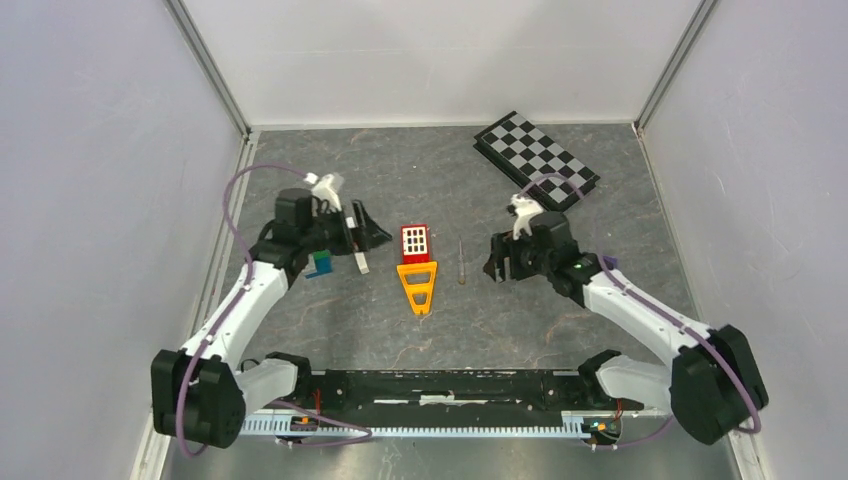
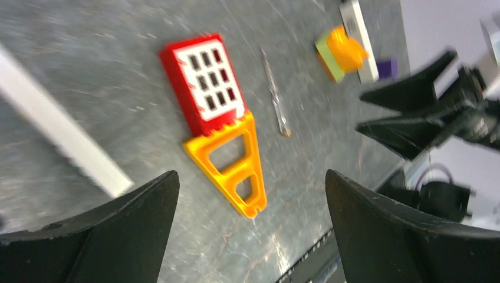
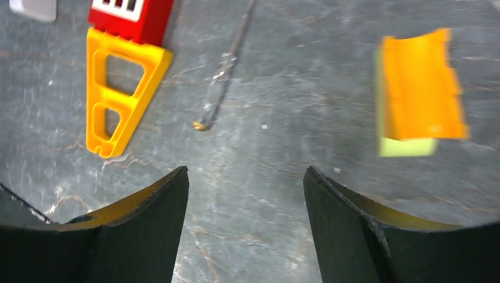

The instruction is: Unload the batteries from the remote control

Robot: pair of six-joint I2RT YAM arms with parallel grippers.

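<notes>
Left gripper (image 2: 250, 177) and right gripper (image 3: 246, 171) both hung spread wide, empty.
The white remote (image 2: 65, 141) lay at 9 o'clock of the red window block (image 1: 415, 240); batteries I couldn't make out. Yellow frame (image 1: 417, 287) and thin grey tool (image 1: 461, 263) lay between the grippers.

The left arm (image 1: 240, 310) goes up from its base at the near left corner and bends in toward the middle. Its left claw (image 1: 368, 232) points across to the right — the two black fingers (image 2: 118, 236) are spread wide apart. The right arm (image 1: 640, 310) does the same from the other corner, bending in to the left. The right claw (image 1: 505, 260) tips down and to the left, well apart from the other claw — its fingers are spread wide too.
</notes>
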